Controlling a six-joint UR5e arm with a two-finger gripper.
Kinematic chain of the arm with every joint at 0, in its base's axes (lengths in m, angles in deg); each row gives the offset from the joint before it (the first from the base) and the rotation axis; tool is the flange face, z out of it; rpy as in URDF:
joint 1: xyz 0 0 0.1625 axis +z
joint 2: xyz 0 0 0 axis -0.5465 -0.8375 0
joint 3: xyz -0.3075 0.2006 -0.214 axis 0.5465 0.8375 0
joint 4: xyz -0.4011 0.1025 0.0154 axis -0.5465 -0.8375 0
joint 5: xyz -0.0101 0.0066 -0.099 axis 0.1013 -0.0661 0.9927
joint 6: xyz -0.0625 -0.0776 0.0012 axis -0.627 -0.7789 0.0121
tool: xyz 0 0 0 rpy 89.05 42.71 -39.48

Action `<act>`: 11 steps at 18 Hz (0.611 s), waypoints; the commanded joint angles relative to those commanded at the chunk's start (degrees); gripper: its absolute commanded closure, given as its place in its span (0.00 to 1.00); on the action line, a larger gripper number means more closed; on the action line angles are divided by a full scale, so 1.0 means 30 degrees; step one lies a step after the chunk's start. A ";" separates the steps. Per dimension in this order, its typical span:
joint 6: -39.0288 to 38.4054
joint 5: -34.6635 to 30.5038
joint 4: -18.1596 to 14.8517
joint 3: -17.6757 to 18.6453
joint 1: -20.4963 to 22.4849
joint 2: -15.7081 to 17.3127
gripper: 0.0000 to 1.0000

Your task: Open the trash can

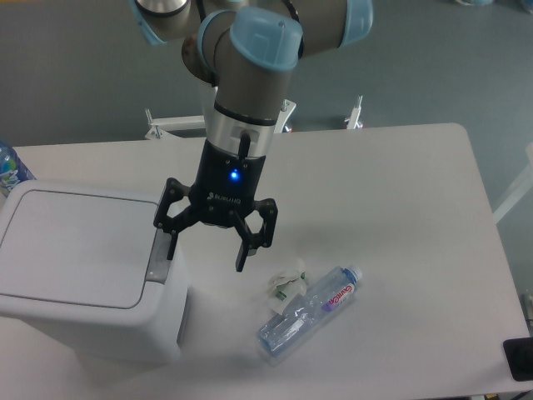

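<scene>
White table (400, 183): end effector (208, 252) spread beside trash can (83, 271).

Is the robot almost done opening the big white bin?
Not yet. The trash can has its lid flat and shut. The gripper is open, holds nothing, and is beside the grey button on the rim; whether a finger touches it I cannot tell. Left to do: press the button so the lid pops up.
</scene>
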State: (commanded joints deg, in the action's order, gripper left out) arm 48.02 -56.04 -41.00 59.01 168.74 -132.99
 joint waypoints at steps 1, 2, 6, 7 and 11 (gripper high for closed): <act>0.0000 0.0000 0.0000 -0.0029 0.0000 0.0029 0.00; 0.0000 0.0000 0.0000 -0.0088 0.0029 0.0029 0.00; 0.0000 0.0000 0.0000 0.0000 0.0029 0.0088 0.00; -0.0029 0.0000 0.0000 -0.0029 0.0029 0.0146 0.00; -0.0350 0.0000 0.0000 -0.0380 0.0058 0.0438 0.00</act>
State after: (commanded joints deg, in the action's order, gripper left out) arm 46.97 -56.04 -41.00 57.87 168.92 -131.67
